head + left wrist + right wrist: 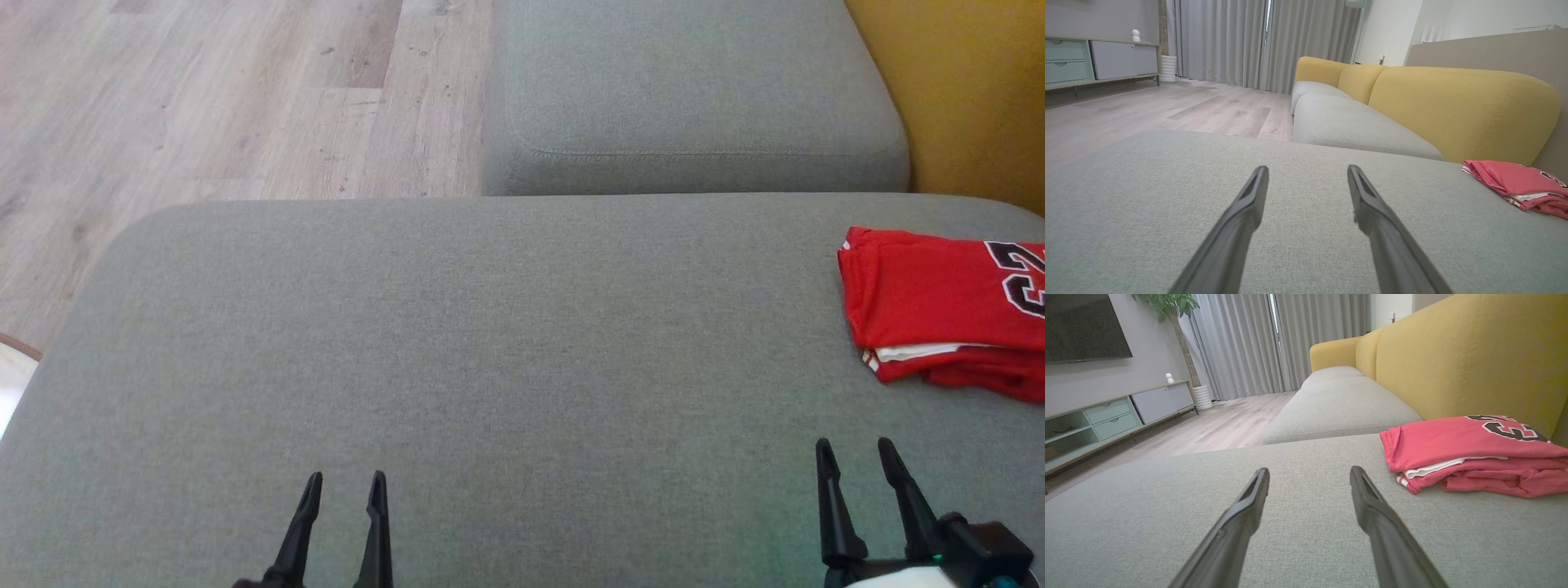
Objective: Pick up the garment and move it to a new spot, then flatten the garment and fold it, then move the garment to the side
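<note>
Here, the left end effector (347,475): wide open, its two dark fingers spread apart with bare grey fabric showing between them; it holds nothing.
Left end effector, place: at the near edge of the seat cushion (506,343), left of the middle, with its fingers pointing toward the far edge. It cannot be told whether the tips rest on the fabric or sit just above it.
Right end effector (854,443): also wide open and holding nothing, with only cushion fabric between its fingers.
Right end effector, place: at the near edge, close to the near right corner.
Garment (931,310): a red jersey folded into a compact stack. White trim shows along the fold and a dark, white-outlined number lies on top.
Garment, place: at the right edge of the seat cushion, toward the far right corner, next to the yellow backrest (971,90).
Gaps: the garment touches neither end effector. It lies near the right one, ahead and to the right of its fingers, and well apart from the left one.
Surroundings: a second grey cushion (694,82) sits beyond the far edge, and a wood floor (204,98) lies off the left edge.
</note>
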Available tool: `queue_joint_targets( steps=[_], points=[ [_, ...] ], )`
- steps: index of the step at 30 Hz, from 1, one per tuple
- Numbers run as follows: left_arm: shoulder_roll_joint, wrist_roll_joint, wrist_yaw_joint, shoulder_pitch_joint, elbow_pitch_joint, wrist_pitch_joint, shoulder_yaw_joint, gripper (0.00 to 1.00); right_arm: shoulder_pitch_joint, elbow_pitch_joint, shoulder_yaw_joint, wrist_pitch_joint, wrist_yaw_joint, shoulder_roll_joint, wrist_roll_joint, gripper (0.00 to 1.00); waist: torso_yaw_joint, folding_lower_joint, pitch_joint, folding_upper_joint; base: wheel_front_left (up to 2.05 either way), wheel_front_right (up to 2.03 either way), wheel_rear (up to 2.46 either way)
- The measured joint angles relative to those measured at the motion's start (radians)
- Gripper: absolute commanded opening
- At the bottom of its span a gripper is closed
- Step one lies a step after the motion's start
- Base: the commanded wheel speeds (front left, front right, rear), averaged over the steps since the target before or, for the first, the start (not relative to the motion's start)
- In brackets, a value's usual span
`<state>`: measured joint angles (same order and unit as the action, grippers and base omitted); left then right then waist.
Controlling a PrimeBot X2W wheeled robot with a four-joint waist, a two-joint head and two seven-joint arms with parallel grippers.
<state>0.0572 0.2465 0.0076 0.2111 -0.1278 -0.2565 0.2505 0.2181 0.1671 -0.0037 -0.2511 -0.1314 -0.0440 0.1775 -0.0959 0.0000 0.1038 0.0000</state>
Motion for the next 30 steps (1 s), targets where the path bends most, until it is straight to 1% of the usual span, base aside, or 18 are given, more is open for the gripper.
queue_joint_targets(
  steps=[7, 8, 13, 22, 30],
  points=[
    [0.000, 0.000, 0.000, 0.000, -0.009, 0.000, -0.015, 1.00, -0.001, 0.000, -0.005, 0.000, 0.000, 0.000, 0.011, 1.00, 0.000, 0.0000, -0.004, 0.0000, 0.00, 0.00, 0.00],
    [0.000, -0.001, 0.001, 0.000, -0.018, 0.000, -0.015, 0.00, -0.001, 0.008, -0.004, 0.000, 0.000, 0.000, 0.010, 0.00, 0.000, 0.0000, -0.004, 0.0000, 0.00, 0.00, 0.00],
    [0.000, 0.011, 0.001, 0.026, -0.085, 0.003, -0.015, 0.00, 0.017, 0.076, 0.000, 0.005, 0.000, 0.001, 0.019, 0.00, 0.002, 0.0000, -0.006, 0.0000, 0.00, 0.00, 0.00],
    [0.001, 0.115, -0.001, 0.020, -0.089, 0.027, -0.024, 0.00, 0.018, 0.078, -0.002, 0.024, 0.000, 0.001, 0.124, 0.00, 0.009, 0.0000, -0.013, 0.0000, 0.00, 0.00, 0.00],
    [0.004, 0.196, -0.016, 0.014, -0.093, 0.041, -0.030, 0.00, 0.013, 0.079, -0.006, 0.047, 0.000, 0.001, 0.205, 0.00, 0.014, 0.0000, -0.019, 0.0000, 0.00, 0.00, 0.00]
  ],
)
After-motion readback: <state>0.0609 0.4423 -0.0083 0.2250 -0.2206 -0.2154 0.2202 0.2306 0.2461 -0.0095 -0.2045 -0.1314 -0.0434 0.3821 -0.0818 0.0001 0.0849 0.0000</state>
